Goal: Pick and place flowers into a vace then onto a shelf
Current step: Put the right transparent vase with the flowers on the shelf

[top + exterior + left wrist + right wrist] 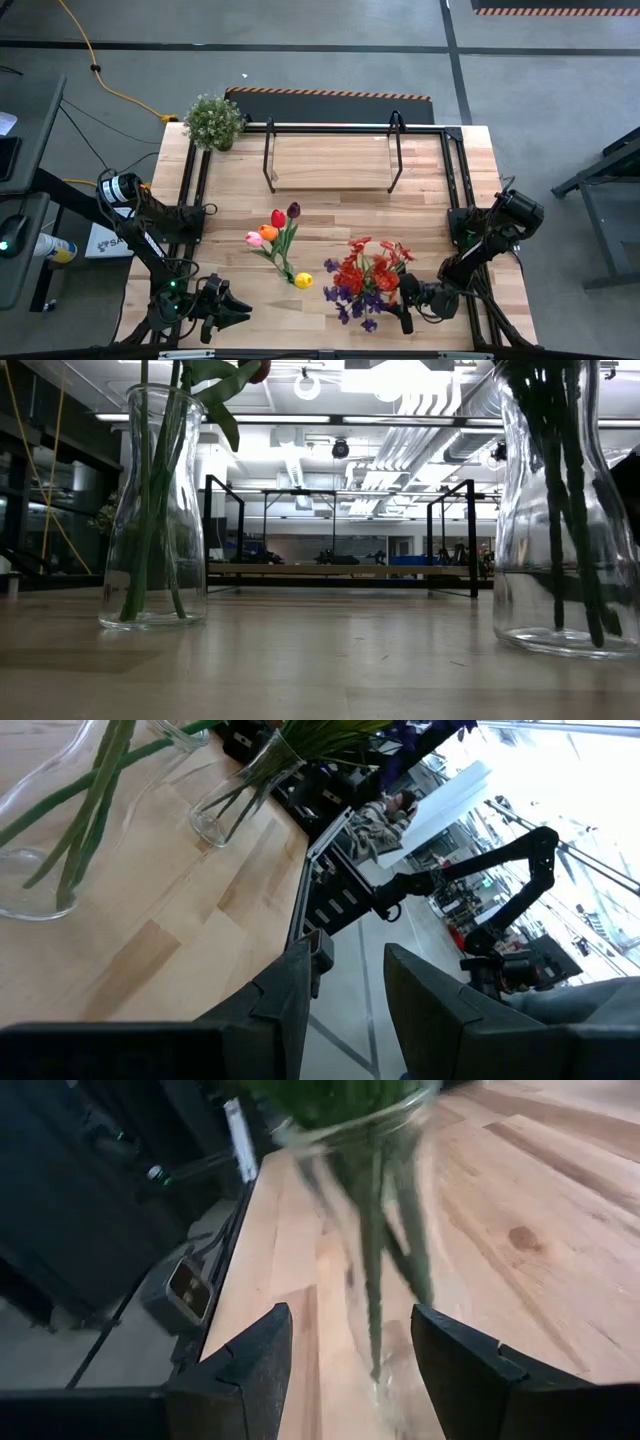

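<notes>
Two glass vases standing on the table (pixel 330 215), each already holding flowers. Left vase (pixel 152 510) with the tulips (pixel 278 232), red, orange, pink, maroon and one yellow, near the middle of the front half. Right vase (pixel 565 510) with the red and purple sprays (pixel 368 280), just beside the tulip vase and toward the right arm. Right gripper (pixel 350 1350) low at the front right edge, fingers spread apart, pointed at the spray vase, whose glass base and green stems sit directly ahead of the open gap; from above, the fingertips seem right against the purple blossoms, though actual contact with the glass cannot be told. Nothing clamped between the fingers. Left gripper (pixel 350 970) parked at the front left corner, well apart from both vases, fingers open and holding nothing, aimed along the front edge. Shelf (pixel 330 160) at the back of the table, light board bare, black loops upright at either end. Bushy potted plant (pixel 213 121) at the back left corner, beside the shelf.
</notes>
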Robot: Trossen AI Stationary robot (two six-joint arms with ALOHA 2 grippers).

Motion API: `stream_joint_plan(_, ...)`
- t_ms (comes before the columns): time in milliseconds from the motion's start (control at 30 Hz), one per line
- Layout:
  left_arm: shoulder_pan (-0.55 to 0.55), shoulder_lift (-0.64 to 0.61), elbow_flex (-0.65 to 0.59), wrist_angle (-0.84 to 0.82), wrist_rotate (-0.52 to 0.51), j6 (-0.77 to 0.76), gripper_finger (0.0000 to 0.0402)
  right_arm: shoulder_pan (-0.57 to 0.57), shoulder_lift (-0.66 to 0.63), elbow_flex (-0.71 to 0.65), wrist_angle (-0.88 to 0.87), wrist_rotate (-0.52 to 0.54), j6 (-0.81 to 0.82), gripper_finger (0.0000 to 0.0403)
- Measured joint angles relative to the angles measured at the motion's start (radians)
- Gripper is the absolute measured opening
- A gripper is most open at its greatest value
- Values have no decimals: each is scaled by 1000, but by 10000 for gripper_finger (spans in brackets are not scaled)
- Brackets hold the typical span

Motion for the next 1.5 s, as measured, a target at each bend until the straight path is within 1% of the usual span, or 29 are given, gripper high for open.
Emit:
stream_joint_plan(67,0,0,0,0,0,4,163,0,0,0,0,-16,-22,195)
stream_joint_plan(233,0,0,0,0,2,4,163,0,0,0,0,-1,-21,196)
stream_joint_plan(333,0,0,0,0,5,5,163,0,0,0,0,0,-23,205)
stream_joint_plan(567,0,0,0,0,5,6,163,0,0,0,-3,4,-30,258)
stream_joint_plan(667,0,0,0,0,5,6,163,0,0,0,-2,5,-63,279)
stream_joint_plan(767,0,0,0,0,6,6,163,0,0,0,8,35,-100,289)
stream_joint_plan(967,0,0,0,0,6,6,163,-5,0,0,8,112,-134,291)
stream_joint_plan(1033,0,0,0,-1,6,6,163,-16,0,0,8,98,-134,291)
stream_joint_plan(1200,0,0,0,-1,6,6,163,-67,0,0,18,6,-133,291)
stream_joint_plan(1333,0,0,0,-1,7,6,163,-105,0,0,34,-28,-133,291)
stream_joint_plan(1500,0,0,0,-1,7,6,163,-145,0,0,62,-104,-133,291)
